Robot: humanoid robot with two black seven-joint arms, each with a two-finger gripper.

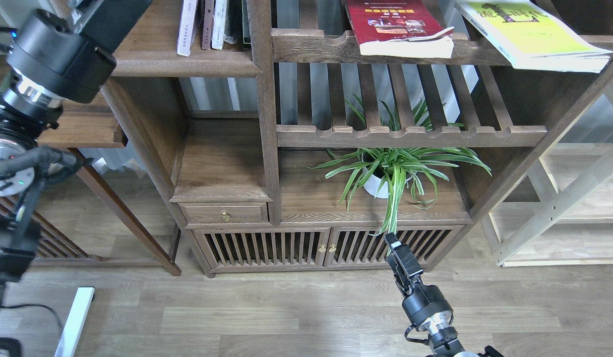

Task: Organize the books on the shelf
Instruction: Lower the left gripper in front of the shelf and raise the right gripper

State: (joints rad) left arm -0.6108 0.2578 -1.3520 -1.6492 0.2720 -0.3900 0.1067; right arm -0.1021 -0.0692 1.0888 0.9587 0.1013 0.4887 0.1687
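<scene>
The dark red book (386,22) lies flat on the upper slatted rack, its page edge overhanging the front rail. The yellow-green book (532,32) lies flat to its right, jutting out over the rail. The pale lavender-white book stands upright on the upper-left shelf. The solid dark-brown shelf (187,63) with a rounded lip is at the upper left. My left gripper (119,12) is raised at that shelf's left end, and its fingers are cut off by the top edge. My right gripper (393,245) hangs low in front of the cabinet doors, dark and narrow, holding nothing that I can see.
Narrow dark and white volumes (207,22) stand upright at the back of the solid shelf. A potted spider plant (391,171) sits on the lower shelf. A lower slatted rack (410,135), a small drawer (224,213) and a pale wood unit (559,208) are also in view.
</scene>
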